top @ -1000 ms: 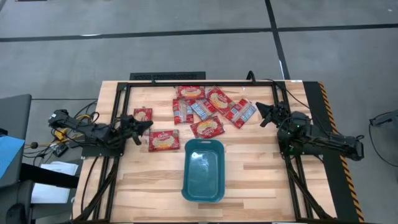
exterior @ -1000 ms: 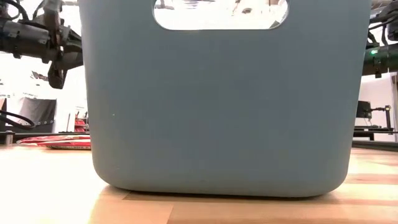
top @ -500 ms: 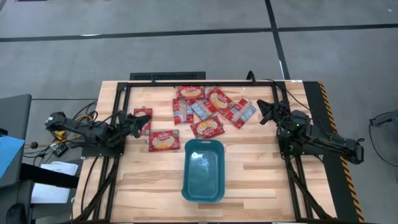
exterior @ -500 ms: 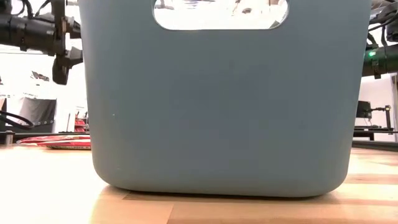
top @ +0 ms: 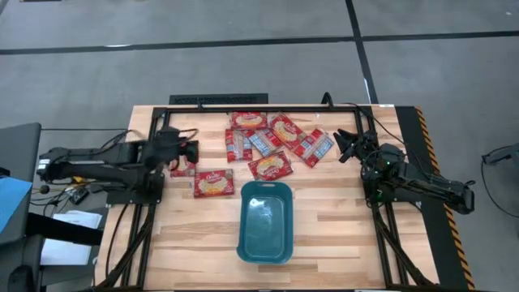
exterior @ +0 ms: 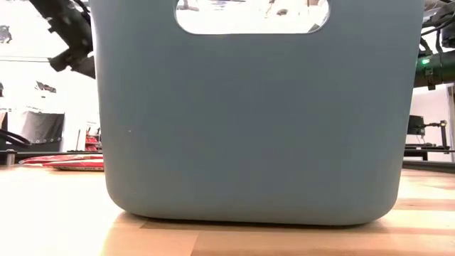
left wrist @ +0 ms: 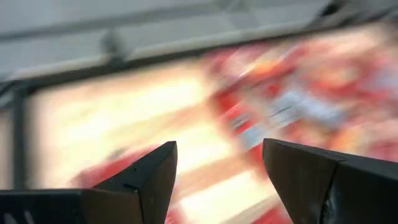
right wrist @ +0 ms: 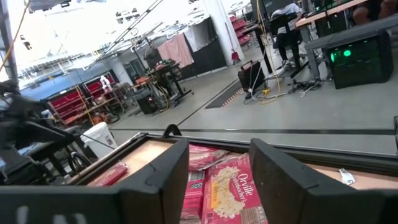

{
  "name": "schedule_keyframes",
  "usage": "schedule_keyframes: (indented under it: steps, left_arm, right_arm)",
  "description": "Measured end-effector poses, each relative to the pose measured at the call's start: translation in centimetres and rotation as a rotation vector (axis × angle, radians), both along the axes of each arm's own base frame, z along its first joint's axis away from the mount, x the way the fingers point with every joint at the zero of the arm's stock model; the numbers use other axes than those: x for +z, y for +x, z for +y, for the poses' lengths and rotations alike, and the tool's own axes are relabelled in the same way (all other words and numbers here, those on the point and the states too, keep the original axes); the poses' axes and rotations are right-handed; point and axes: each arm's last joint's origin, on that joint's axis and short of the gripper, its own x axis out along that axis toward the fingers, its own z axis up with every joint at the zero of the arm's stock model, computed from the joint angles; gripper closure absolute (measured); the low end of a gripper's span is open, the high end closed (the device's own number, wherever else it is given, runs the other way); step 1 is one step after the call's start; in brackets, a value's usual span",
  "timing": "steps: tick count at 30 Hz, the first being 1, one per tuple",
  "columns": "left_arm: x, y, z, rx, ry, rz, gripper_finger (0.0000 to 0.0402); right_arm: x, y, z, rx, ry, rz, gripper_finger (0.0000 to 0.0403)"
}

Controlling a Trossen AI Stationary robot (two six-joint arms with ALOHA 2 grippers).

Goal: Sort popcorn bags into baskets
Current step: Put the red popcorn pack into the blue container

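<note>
— What do the bags look like, and where are they?

— Small flat red packets with yellow pictures and pale blue panels. Most overlap in a cluster at the upper middle of the bench in the high view. One lies apart, just left of the bin's upper end, and another sits at the left, partly under the arm.

— And the bin?

— Teal, rounded corners, lower centre, nothing in it that I can see. It fills the low view.

— The arms?

— The left gripper reaches in from the left, over that far-left packet, jaws wide with nothing between them. The right gripper waits at the cluster's right edge, jaws also apart and holding nothing.
</note>
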Motion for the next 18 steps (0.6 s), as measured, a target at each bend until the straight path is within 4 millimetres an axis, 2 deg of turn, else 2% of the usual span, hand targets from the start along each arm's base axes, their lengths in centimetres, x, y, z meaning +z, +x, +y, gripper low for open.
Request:
schedule_keyframes:
  steps: [3, 8, 12, 18]
  left_arm:
    - [-1.1, 1.0, 1.8, 0.008, -0.162, 0.130, 0.0174]
    - [-4.6, 1.9, 4.7, -0.069, -0.375, 0.333, 0.0149]
    - [-6.5, 1.4, 6.8, 0.010, -0.432, 0.466, 0.0114]
    - [-7.6, -0.2, 8.2, 0.083, -0.504, 0.566, 0.0085]
  right_arm:
    - [0.0, 0.0, 0.0, 0.000, 0.001, -0.001, 0.0193]
    - [0.0, 0.0, 0.0, 0.000, 0.002, 0.000, 0.0188]
    - [0.0, 0.0, 0.0, 0.001, 0.003, 0.003, 0.0193]
    - [-0.2, 0.0, 0.0, 0.007, 0.008, 0.016, 0.0202]
